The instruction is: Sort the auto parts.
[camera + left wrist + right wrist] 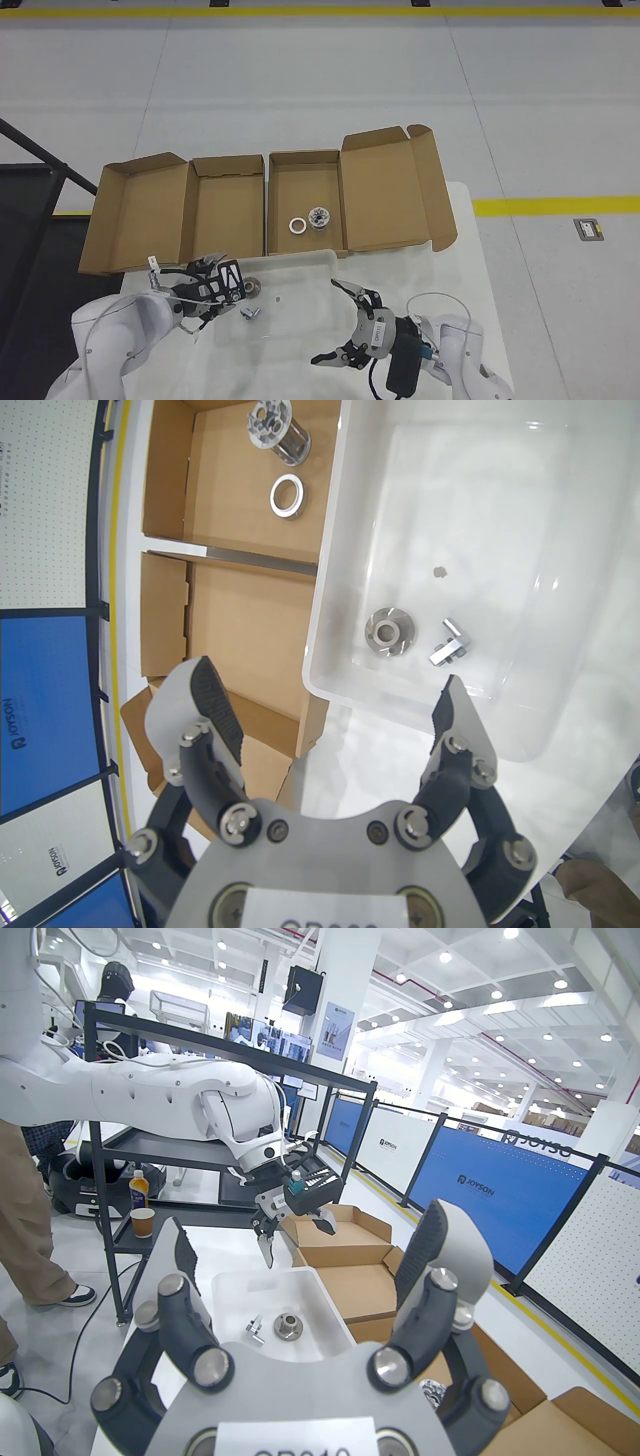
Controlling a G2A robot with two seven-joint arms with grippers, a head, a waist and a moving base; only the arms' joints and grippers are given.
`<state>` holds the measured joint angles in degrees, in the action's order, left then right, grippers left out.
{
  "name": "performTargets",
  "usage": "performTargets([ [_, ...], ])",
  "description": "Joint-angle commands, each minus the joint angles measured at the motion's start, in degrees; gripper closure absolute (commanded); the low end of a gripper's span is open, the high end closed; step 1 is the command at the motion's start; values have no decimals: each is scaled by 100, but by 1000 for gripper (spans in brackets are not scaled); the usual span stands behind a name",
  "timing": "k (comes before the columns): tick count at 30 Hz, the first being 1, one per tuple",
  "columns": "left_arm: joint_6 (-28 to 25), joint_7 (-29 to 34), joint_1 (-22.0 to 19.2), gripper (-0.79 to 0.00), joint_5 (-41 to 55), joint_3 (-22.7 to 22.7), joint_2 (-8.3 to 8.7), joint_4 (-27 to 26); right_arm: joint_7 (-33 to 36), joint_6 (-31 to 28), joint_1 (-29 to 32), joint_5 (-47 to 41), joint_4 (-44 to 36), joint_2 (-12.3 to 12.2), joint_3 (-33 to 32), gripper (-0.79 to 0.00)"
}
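Tray [500,525], glossy plastic, holds round flange [390,632] beside angular, seemingly steel bracket [451,646].

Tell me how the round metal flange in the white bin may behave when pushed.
The round metal flange looks solid, so probably stiff and heavy for its size. Lying flat in the smooth white bin, it would likely slide rather than roll.
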<state>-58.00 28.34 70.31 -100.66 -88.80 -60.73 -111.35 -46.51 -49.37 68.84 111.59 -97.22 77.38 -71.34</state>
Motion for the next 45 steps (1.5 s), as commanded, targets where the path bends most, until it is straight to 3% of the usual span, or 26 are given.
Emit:
performTargets([
  [1, 0, 3, -1, -785, 1, 1, 0, 0, 0, 0, 0, 0, 0, 0, 0, -785],
  [9, 0, -73, -60, -785, 106, 327, 81, 98, 0, 0, 0, 0, 0, 0, 0, -785],
  [18, 0, 824, -689, -785, 704, 1270, 568, 271, 0, 0, 0, 0, 0, 0, 0, -785],
  [19, 0, 909, -760, -662, 800, 1359, 623, 298, 0, 0, 0, 0, 0, 0, 0, -785],
  [20, 0, 982, -822, -406, 947, 1450, 672, 343, 0, 0, 0, 0, 0, 0, 0, -785],
  [21, 0, 1072, -890, -354, 1068, 1544, 720, 372, 0, 0, 0, 0, 0, 0, 0, -785],
  [24, 0, 1348, -1079, -456, 1434, 1803, 845, 500, 0, 0, 0, 0, 0, 0, 0, -785],
  [25, 0, 1432, -1144, -536, 1536, 1875, 881, 535, 0, 0, 0, 0, 0, 0, 0, -785],
  [26, 0, 1512, -1193, -523, 1640, 1960, 915, 587, 0, 0, 0, 0, 0, 0, 0, -785],
  [27, 0, 1574, -1250, -277, 1725, 2043, 948, 616, 0, 0, 0, 0, 0, 0, 0, -785],
  [28, 0, 1644, -1295, -129, 1805, 2116, 979, 672, 0, 0, 0, 0, 0, 0, 0, -785],
  [29, 0, 1705, -1346, -157, 1883, 2169, 1006, 706, 0, 0, 0, 0, 0, 0, 0, -785],
  [31, 0, 1794, -1426, -357, 2044, 2251, 1051, 781, 0, 0, 0, 0, 0, 0, 0, -785],
  [35, 4, 1798, -1540, -372, 2013, 2398, 1112, 914, 0, 0, 0, 0, 0, 0, 0, -785],
  [37, 85, 1879, -1577, -560, 1940, 2477, 1109, 965, 0, 0, 0, 0, 0, 0, 0, -785],
  [38, 138, 1920, -1590, -754, 1935, 2531, 1098, 991, 0, 0, 0, 0, 0, 0, 0, -785],
  [42, 299, 1950, -1711, -785, 1941, 2748, 1041, 1118, 0, 0, 0, 0, 0, 0, 0, -785],
  [45, 433, 1957, -1824, -739, 1921, 2933, 988, 1287, 0, 0, 0, 0, 0, 0, 0, -785],
])
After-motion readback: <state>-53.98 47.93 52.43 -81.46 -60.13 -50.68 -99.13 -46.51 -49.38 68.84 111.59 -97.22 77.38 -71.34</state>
